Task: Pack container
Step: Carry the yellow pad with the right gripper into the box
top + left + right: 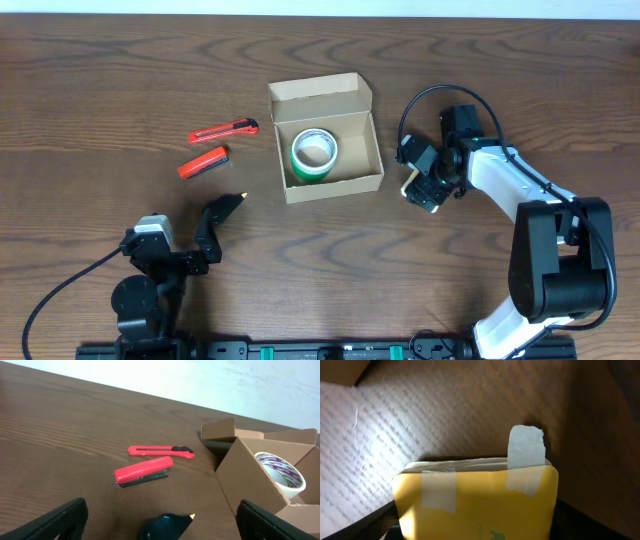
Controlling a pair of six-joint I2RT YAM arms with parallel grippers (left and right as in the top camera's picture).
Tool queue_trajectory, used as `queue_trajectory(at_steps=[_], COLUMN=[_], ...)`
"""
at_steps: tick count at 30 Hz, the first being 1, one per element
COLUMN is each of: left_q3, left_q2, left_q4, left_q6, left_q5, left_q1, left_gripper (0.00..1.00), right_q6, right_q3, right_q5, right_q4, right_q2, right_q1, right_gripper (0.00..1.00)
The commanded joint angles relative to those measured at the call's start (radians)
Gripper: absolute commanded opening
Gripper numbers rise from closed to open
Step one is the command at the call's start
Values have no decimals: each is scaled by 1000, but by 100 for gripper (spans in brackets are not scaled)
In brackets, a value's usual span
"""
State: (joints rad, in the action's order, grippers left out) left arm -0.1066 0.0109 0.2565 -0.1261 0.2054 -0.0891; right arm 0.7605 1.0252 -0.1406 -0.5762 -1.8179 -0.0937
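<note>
Two arms work at a dark wood counter. The container, a plain brown cardboard box, sits near the middle of the counter, a little toward the far edge. Its hinged flap lid stands open on the side facing the far edge. Inside it lies one tape roll with a green band, flat on the floor of the box and closer to the wall on the left-edge side.

The right pincer is just beside the container, on the side toward the counter's right edge, and apart from the cardboard. It grips a flat yellow packet from both sides. Two strips of pale tape cross the packet's top edge, and one of them sticks up past it. Whether the packet touches the counter cannot be told.

The left pincer is near the counter's near edge, left of the middle and well apart from the container. Its fingers are spread wide and grip nothing. A dark object with a yellowish tip sits low between them, and the pictures do not show what it is.

Two red tools lie on the counter between the container and the left edge. A red box cutter is nearer the far edge. A red stapler lies just beside it on the near-edge side, without touching it.
</note>
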Motion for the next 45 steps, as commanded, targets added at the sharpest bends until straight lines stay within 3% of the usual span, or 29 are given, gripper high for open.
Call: queue_trajectory(at_steps=[1, 8, 16, 26, 30, 37, 45], left_q3=[26, 26, 26, 26, 26, 26, 26], left_q2=[-6, -6, -6, -6, -6, -6, -6], left_q4=[4, 4, 4, 4, 4, 4, 4], left_q6=[18, 18, 18, 18, 18, 18, 18], left_q5=[-6, -6, -6, -6, -6, -6, -6], left_q1=[-4, -4, -4, -4, -4, -4, -4], left_gripper=[95, 95, 95, 95, 95, 95, 95], right_q6=[-77, -244, -384, -514, -639, -1001, -1149], right_q3=[-4, 88, 350, 682, 702, 693, 693], right_q5=[17, 16, 12, 13, 74, 199, 314], right_q4=[23, 22, -89, -204, -216, -272, -290], right_q2=[-23, -22, -20, -20, -21, -49, -135], right_q1=[-6, -6, -29, -219, -344, -505, -582], right_gripper=[81, 81, 79, 80, 80, 78, 77])
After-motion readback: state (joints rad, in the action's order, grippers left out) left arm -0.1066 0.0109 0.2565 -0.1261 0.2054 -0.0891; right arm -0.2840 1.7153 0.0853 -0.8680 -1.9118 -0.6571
